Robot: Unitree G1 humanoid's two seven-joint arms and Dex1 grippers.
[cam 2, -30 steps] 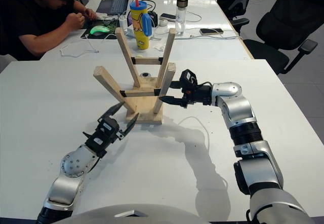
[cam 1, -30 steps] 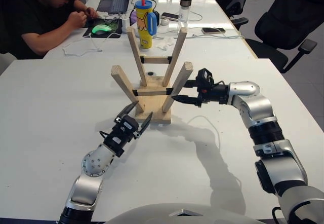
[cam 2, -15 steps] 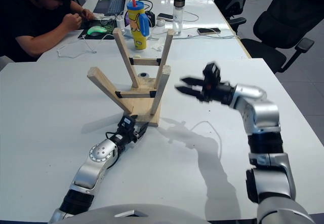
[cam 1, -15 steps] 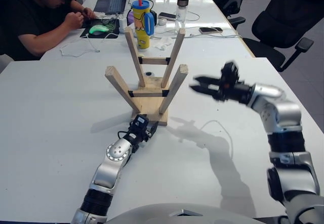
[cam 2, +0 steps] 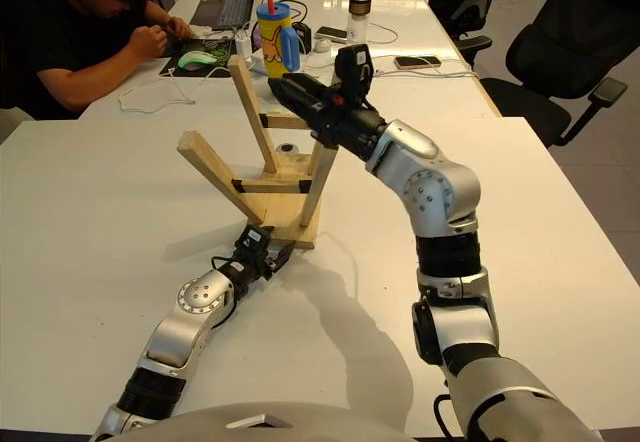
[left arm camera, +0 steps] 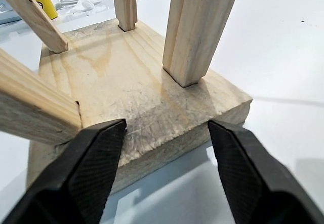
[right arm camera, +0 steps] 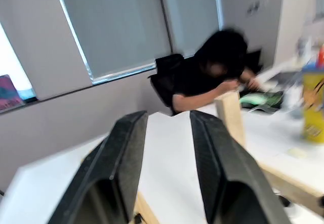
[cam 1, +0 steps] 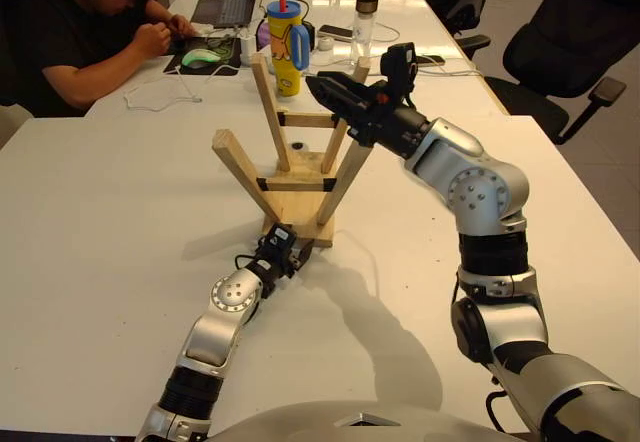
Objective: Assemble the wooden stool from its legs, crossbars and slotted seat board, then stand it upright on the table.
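**A:** Where does the stool (cam 1: 300, 177) stand?

**B:** Upside down, toward the far edge of the tabletop (cam 1: 100, 262), about midway between its left and right edges. The seat board (left arm camera: 136, 107) lies flat on the surface, and the legs (cam 1: 268, 112) stick up out of its slots.

**A:** So it's built?

**B:** It looks that way. The crossbars (cam 1: 310, 119) bridge the legs, though one leg leans far out to the left, so I'd doubt that joint is snug. Turning it over onto its feet is not yet done.

**A:** And the hands?

**B:** The left hand (cam 1: 285, 245) sits low at the board's near edge. It is released, with its fingers (left arm camera: 96, 158) spread on either side of the edge and not closed on it. The right hand (cam 1: 325, 92) is up among the leg tops by the far crossbar, also released and gripping nothing.

**A:** Anything in the way?

**B:** A yellow tumbler (cam 1: 285, 47), a bottle (cam 1: 366, 22) and a laptop (cam 1: 225, 7) sit on the next tabletop beyond the far edge, apart from the stool. I'd say the splayed legs around the right hand are the likelier snag.
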